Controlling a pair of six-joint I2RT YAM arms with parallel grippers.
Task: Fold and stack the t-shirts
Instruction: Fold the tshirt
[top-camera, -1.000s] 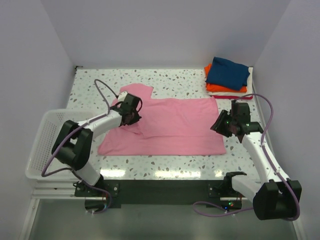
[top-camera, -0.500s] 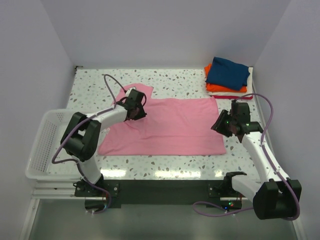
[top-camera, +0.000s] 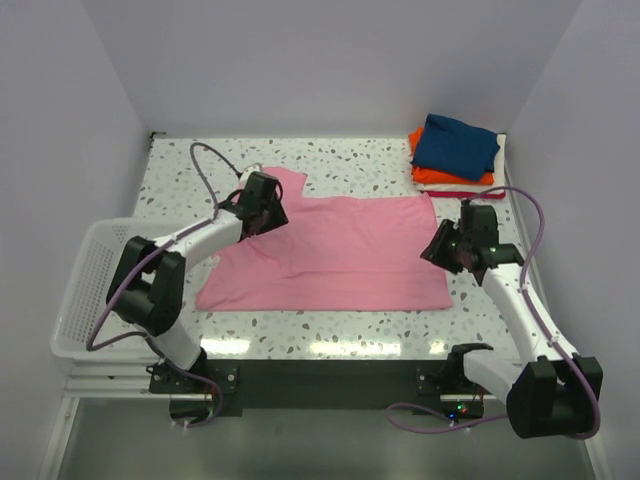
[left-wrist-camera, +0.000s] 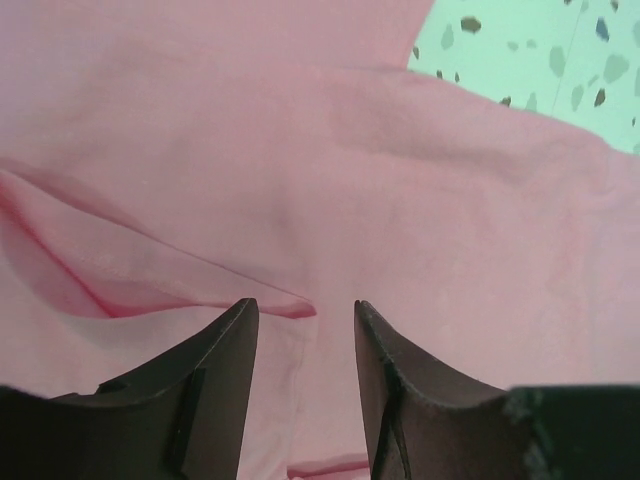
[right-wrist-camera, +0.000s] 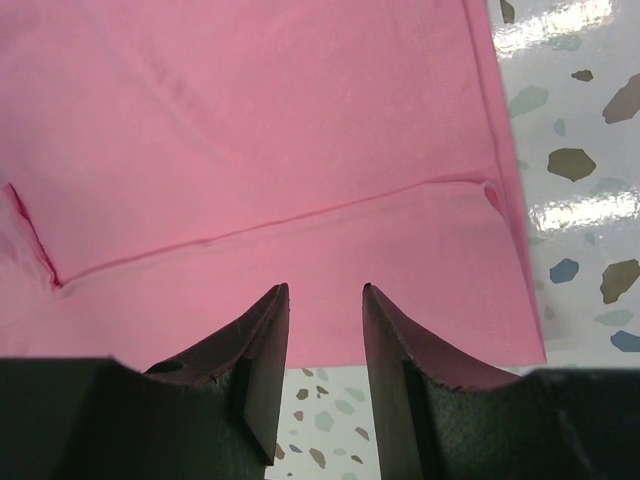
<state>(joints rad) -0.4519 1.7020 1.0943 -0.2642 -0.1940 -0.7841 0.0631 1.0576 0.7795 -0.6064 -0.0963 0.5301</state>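
Since half a second ago the left hand (top-camera: 264, 206) has slid a little toward the far-left sleeve of the pink shirt (top-camera: 350, 250). That shirt lies spread flat mid-counter (top-camera: 350, 325), its long axis running left to right. More folded shirts (top-camera: 455, 152) sit stacked at the far right corner. Over the sleeve seam the left hand hovers, fingers spread, nothing between them; whether the tips touch cloth is unclear. Also spread and empty, the right hand (top-camera: 452, 246) hangs over the shirt's right edge, nearer the stack.
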